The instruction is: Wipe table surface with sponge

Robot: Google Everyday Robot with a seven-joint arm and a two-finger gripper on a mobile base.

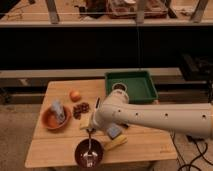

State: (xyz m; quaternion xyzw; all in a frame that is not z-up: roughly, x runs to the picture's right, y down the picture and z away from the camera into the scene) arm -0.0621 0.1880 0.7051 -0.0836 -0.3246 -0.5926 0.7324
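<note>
Wooden table [60,150] bearing yellow sponge [85,122] near centre, partly hidden by arm [160,117]. Just right of it, low, gripper [113,131], open or closed not discernible. Probably light, soft, compressible; best pinched across narrow width.

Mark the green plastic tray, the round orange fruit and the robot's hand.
Green plastic tray [142,87]: camera view, bare floor.
Round orange fruit [75,95]: camera view, middle.
Hand [113,131]: camera view, tip, over the wooden table [55,145].
</note>
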